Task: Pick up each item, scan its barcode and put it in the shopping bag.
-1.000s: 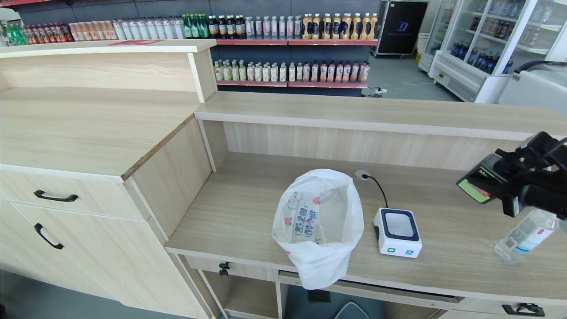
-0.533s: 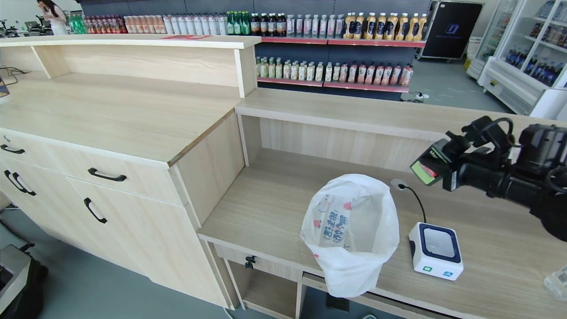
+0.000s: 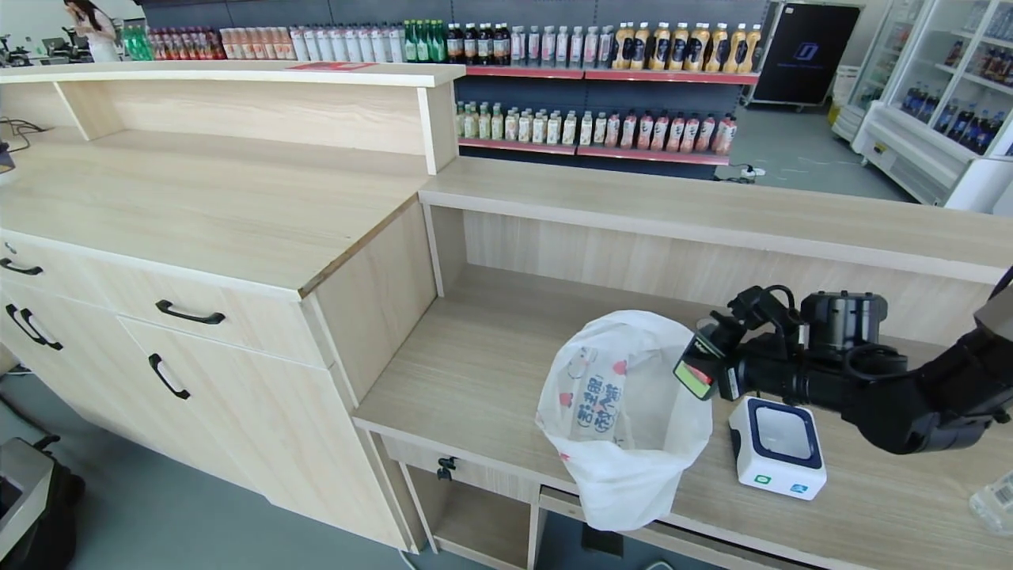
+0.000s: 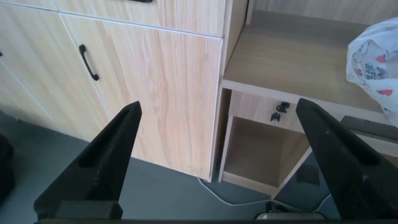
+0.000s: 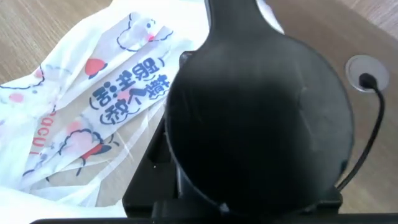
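My right gripper point(image 3: 722, 369) is shut on a dark container point(image 3: 699, 370) with a green and red end. It holds the container just above the right rim of the white shopping bag point(image 3: 625, 412), left of the scanner point(image 3: 778, 457). In the right wrist view the dark container point(image 5: 255, 118) hides the fingers, and the open bag point(image 5: 93, 118) lies under it with print on its plastic. A clear bottle point(image 3: 993, 503) lies at the counter's right end. My left gripper point(image 4: 219, 107) hangs open and empty, facing the cabinet front, with the bag point(image 4: 379, 43) off to one side.
The bag and scanner stand on the lower wooden counter point(image 3: 491, 372), with a raised ledge point(image 3: 673, 202) behind. The scanner's cable runs to a grommet point(image 5: 364, 71). A taller cabinet with drawers point(image 3: 182, 309) stands to the left. Drink shelves line the back.
The head camera swung left early on. Since then my right arm has carried the dark container down and left, from above the scanner to the bag's rim.
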